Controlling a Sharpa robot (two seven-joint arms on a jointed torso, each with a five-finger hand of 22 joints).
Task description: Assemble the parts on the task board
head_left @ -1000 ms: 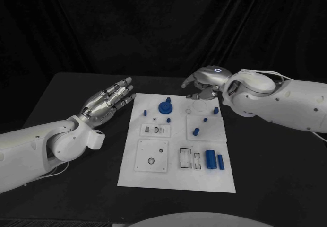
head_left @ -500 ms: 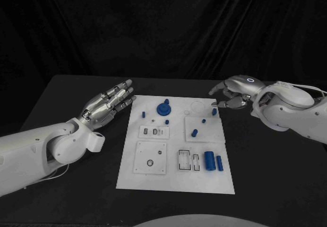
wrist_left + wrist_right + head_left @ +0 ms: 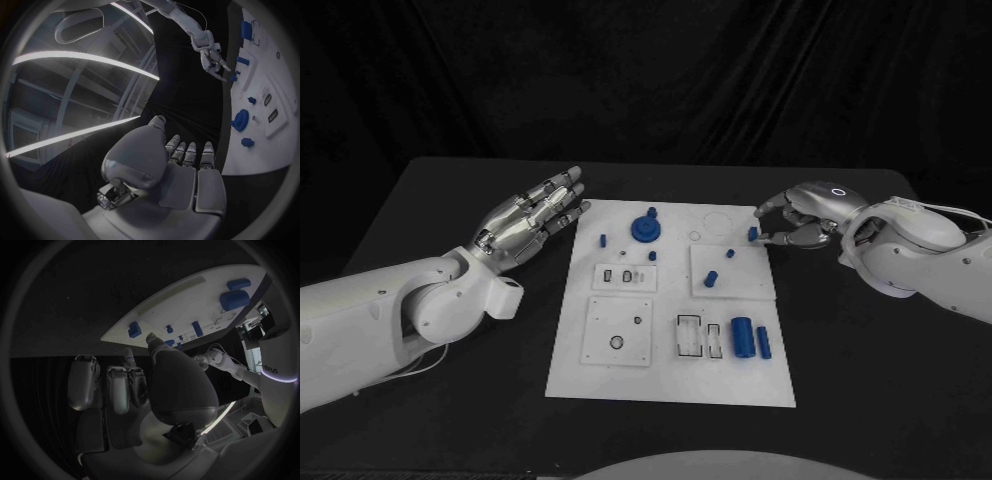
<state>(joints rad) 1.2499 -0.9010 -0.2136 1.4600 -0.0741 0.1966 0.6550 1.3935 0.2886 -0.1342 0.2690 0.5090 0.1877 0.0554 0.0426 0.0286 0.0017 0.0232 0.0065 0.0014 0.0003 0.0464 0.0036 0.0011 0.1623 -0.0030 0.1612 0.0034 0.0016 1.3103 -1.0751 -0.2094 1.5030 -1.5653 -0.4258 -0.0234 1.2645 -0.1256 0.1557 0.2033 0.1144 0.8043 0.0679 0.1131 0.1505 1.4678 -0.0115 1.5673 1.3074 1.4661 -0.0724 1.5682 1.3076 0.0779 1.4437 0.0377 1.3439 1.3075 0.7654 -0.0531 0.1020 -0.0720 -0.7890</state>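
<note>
The white task board [image 3: 589, 375] lies in the middle of the table with several blue parts on it. A large round part [image 3: 646, 229] stands near the far edge, and two cylinders [image 3: 751, 339] lie near the right front. My left hand [image 3: 531, 214] hovers flat with its fingers spread, just off the board's far left corner, holding nothing. My right hand [image 3: 802, 215] is beside the board's far right edge with curved fingers apart. Its fingertips are close to a small blue peg [image 3: 753, 234], and no grip on it shows. The left wrist view shows that hand [image 3: 211, 56] just above the peg [image 3: 232, 77].
Small pegs [image 3: 713, 279] stand on the board's right middle plate. Rectangular slots [image 3: 691, 337] and a square plate with a ring [image 3: 619, 343] sit near the front. Black table [image 3: 877, 380] surrounds the board on all sides, with a dark curtain behind.
My right hand has moved from above the board's far edge out to the right and nearer, down beside the blue peg. The left hand has stayed in place.
</note>
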